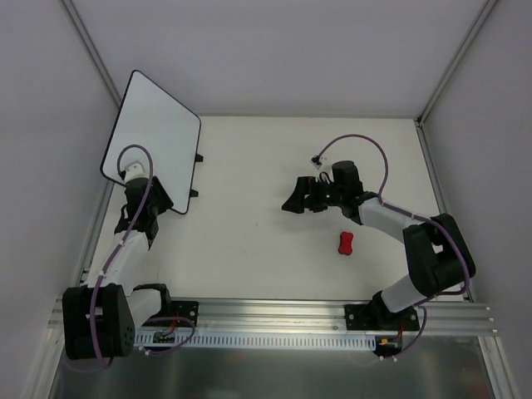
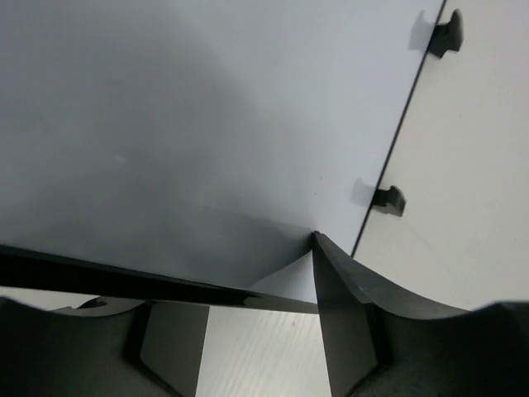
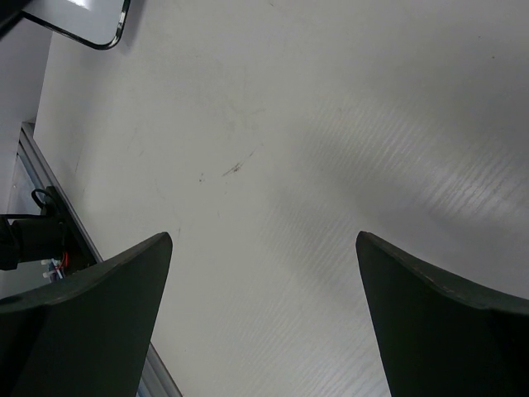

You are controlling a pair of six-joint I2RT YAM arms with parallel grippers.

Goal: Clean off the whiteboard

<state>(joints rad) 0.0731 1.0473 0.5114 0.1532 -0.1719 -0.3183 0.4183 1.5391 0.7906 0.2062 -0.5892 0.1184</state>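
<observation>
The whiteboard [image 1: 154, 133] stands tilted at the table's far left, its white face free of marks in every view. In the left wrist view the whiteboard [image 2: 207, 107] fills the upper frame. Its black near edge passes between the fingers of my left gripper [image 2: 235, 281], which stand well apart; the right fingertip [image 2: 318, 248] touches the board's face. From above, the left gripper [image 1: 158, 198] sits at the board's near edge. My right gripper [image 1: 293, 202] hovers open over mid-table, nothing between its fingers [image 3: 124, 281]. A corner of the whiteboard [image 3: 83, 21] shows in the right wrist view.
A small red bone-shaped eraser [image 1: 347, 243] lies on the table, near the right arm's forearm. Two black tabs [image 2: 388, 200] stick out from the board's right edge. Grey walls close in the left, right and back; an aluminium rail [image 1: 274, 314] runs along the near edge.
</observation>
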